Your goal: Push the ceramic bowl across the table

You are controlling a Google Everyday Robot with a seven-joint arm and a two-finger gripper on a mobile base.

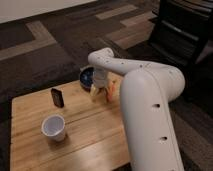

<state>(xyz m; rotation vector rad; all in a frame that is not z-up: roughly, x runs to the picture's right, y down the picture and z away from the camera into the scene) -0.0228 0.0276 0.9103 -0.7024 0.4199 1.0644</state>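
Dark blue and glossy, the ceramic bowl (87, 77) sits at the far edge of the table (90, 145), just behind the gripper (101, 94) and slightly to its picture-left, with its right part hidden by the robot's wrist. The gripper ends a thick white arm (147, 105) that rises from the near right corner and bends back over the planks. It points down, low over the wood and close to the bowl's near rim. Whether the two touch cannot be told, but the gripper is partly open. An orange shape (114, 87) shows just beside the gripper on the side away from the bowl, too blurred to identify. A small black object (57, 97) stands upright on the table to the picture-left of the gripper, apart from it and from the bowl. A white cup (54, 127) stands upright nearer the camera than the gripper and further left, well apart from it. Dark carpet (45, 60) crossed by pale strips lies beyond the table.
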